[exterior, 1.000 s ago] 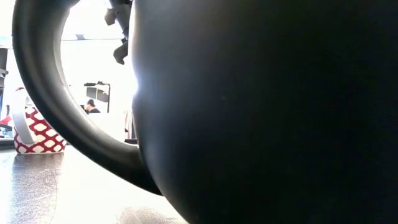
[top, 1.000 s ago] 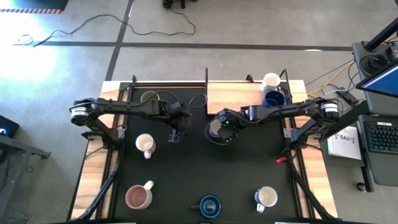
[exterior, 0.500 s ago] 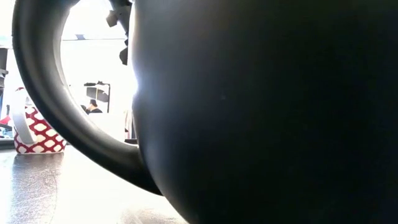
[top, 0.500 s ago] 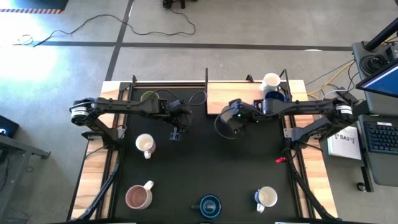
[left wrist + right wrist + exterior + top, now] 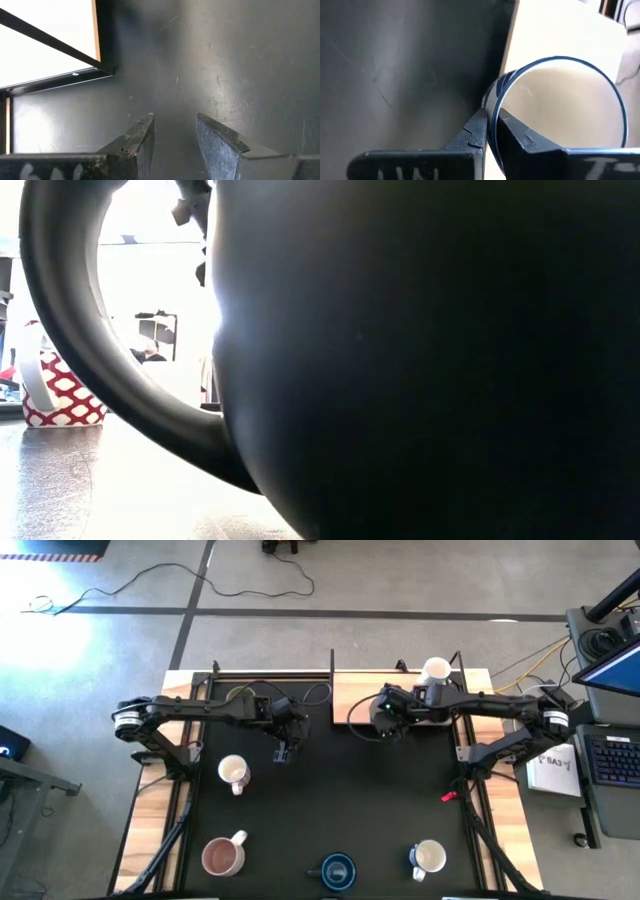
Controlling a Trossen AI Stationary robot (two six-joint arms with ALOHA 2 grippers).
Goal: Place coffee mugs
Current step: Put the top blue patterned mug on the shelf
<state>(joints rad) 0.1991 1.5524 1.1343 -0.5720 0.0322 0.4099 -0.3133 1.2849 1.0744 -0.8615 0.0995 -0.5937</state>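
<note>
Right hand [image 5: 490, 132] has carried a blue-rimmed mug [image 5: 560, 107] from mid-mat to the back wooden strip of the counter [image 5: 360, 690], fingers pinching its rim; it sits just beside the white mug [image 5: 436, 670] already there. Judged: about to set down and let go. Left hand [image 5: 172, 140], fingers spread and empty, has drifted slightly back over the black mat. Remaining: white mug [image 5: 233, 773], pink mug [image 5: 222, 856], blue mug [image 5: 338, 870], another white-lined mug [image 5: 428, 857]. Low view blocked by a dark mug [image 5: 420, 360].

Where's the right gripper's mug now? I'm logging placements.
In the high view, the mug hangs in the right gripper at the table's back centre, beside the white mug.
</note>
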